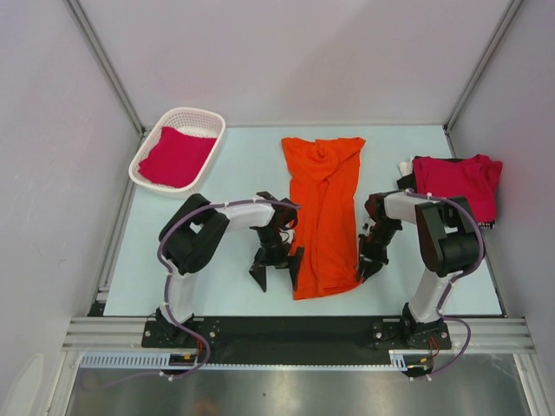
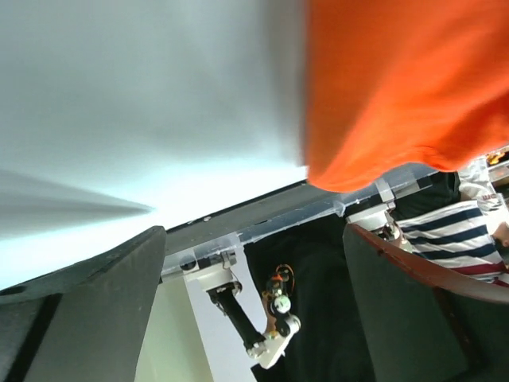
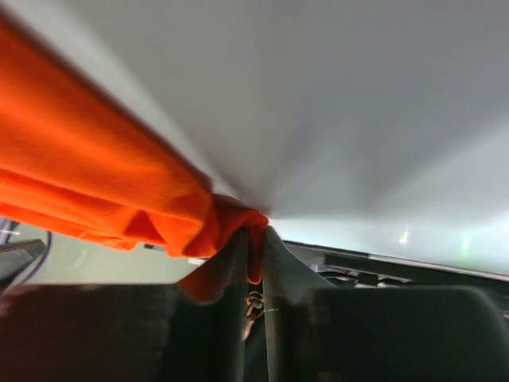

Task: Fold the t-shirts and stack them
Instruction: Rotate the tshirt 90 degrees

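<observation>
orange t-shirt (image 1: 323, 217): mid-table, folded lengthwise into a long strip that runs from the far side toward the arms, with the collar end bunched up at the far end.

right gripper (image 3: 254, 239): down at the strip's near right corner, jaws squeezed narrow on a pinch of the orange cloth (in my wrist view the fabric is wedged right up against the fingers (image 3: 288, 280)).

left gripper (image 1: 277, 276): spread wide with nothing in it, sitting just beside the strip's near left edge. In that wrist view I see the orange hem off to the upper right, not between the jaws.

folded red t-shirt (image 1: 458, 182): at the far right of the table, behind my right arm and well apart from the orange one. I can't tell whether it's one shirt or a stack.

other red t-shirt (image 1: 176, 156): lying inside the basket.

basket (image 1: 192, 114): white plastic lattice, at the far left corner of the table.

table (image 1: 234, 173): pale top, with both arm bases bolted along the near edge.
</observation>
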